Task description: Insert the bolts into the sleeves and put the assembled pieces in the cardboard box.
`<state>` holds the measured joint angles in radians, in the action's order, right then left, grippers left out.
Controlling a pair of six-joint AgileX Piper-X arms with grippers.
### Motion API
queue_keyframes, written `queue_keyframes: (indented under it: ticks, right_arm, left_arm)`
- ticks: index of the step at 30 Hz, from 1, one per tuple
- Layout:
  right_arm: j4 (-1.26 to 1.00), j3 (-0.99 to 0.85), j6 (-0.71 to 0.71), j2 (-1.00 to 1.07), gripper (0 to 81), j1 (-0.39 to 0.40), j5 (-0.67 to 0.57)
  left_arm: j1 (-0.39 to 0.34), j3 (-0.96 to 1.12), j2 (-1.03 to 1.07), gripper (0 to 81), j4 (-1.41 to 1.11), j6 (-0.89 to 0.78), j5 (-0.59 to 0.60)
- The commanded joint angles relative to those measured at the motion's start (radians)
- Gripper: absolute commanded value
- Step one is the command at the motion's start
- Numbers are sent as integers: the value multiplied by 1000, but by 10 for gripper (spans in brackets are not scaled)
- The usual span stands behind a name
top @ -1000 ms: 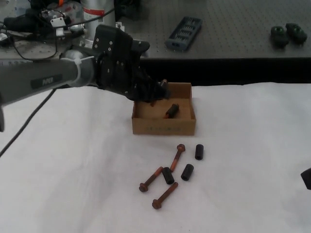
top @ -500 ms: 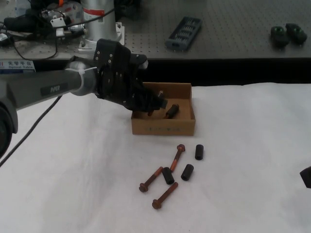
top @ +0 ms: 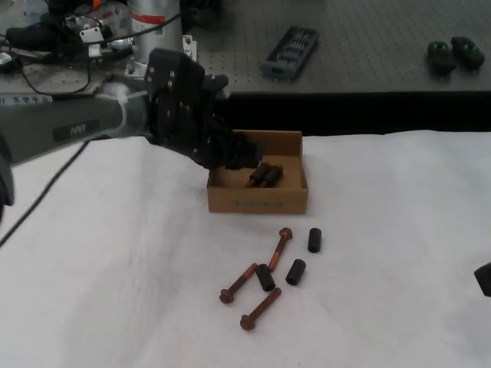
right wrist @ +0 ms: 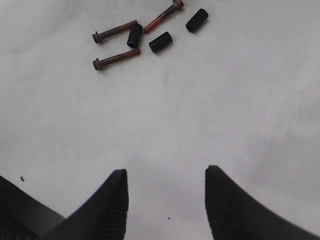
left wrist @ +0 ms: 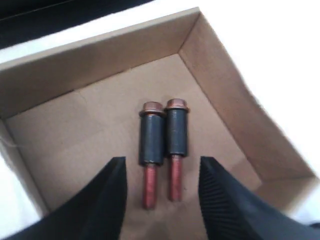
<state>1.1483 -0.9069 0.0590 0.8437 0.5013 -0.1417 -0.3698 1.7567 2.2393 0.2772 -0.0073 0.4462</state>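
High view: white-covered surface (top: 399, 230); perforated grey bench (top: 368, 38) behind. Left arm (top: 77, 126) hiding far-left corner of cardboard box (top: 258, 203). Left jaws open over box; right jaws open, empty. Two assembled pieces (left wrist: 152, 140) side by side inside. Three bolts (top: 238, 282), three sleeves (top: 295, 271) loose nearby.

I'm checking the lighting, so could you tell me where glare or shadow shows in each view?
High view: even light, the cloth bright without glare. Left wrist view: the cloth beside the box is washed out; its floor evenly lit. Right wrist view: loose bolts cast only faint shadows.
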Motion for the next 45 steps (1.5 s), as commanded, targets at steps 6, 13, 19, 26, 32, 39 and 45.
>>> queue_keyframes:
  ticks: [6, 13, 19, 26, 32, 39, 45]
  right_arm:
    - [-10, -4, 8, -11, 356, -5, 7]
    - [-10, -4, 8, -11, 356, -5, 7]
    - [-10, -4, 8, -11, 356, -5, 7]
    - [-10, -4, 7, -11, 356, -3, 7]
    - [-15, -4, -122, 4, 356, -3, 5]
    - [-143, -4, -363, 144, 356, 2, -74]
    - [-237, -43, -423, 344, 356, 2, -79]
  left_arm:
    - [2, 11, -179, 5, 357, 112, 74]
    - [2, -92, -342, 7, 543, 210, 36]
    - [2, -352, -566, 7, 528, 211, 29]
    - [2, -675, -880, 7, 454, 156, 30]
    - [2, -855, -1134, 7, 417, 93, 30]
    - [2, -932, -1369, 7, 417, 88, 30]
    - [2, -932, -1479, 7, 417, 88, 30]
